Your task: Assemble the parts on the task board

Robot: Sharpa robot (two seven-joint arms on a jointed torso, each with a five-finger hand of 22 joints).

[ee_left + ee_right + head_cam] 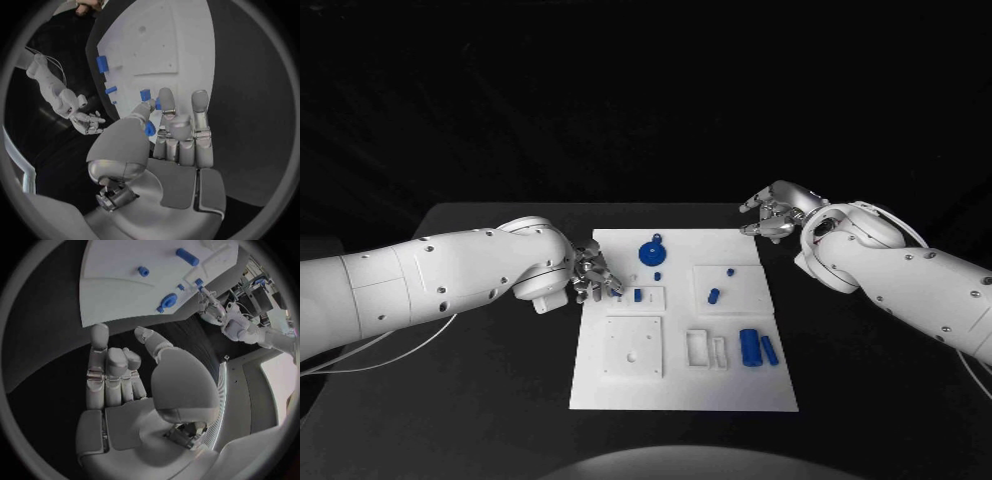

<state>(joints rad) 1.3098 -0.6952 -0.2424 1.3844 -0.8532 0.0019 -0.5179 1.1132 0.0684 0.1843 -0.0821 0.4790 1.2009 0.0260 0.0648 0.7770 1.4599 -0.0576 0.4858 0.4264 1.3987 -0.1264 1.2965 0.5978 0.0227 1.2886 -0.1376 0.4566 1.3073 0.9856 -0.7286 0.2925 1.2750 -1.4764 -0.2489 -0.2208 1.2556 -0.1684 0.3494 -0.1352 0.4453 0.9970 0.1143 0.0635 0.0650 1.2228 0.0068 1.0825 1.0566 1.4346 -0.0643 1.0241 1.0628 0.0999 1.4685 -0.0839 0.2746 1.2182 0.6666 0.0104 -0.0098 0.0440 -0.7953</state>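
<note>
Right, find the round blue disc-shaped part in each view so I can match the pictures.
Head view: the round blue part lies at the far end of the white board, near the middle.
Left wrist view: I can't pick it out.
Right wrist view: it lies near the board's edge closest to the right hand.
Shared landmark: the white board.

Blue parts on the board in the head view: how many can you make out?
8: a round one at the far middle, a small one just below it, two beside the left hand, two small ones at right, two cylinders nearer. The hand may hide others.
</note>
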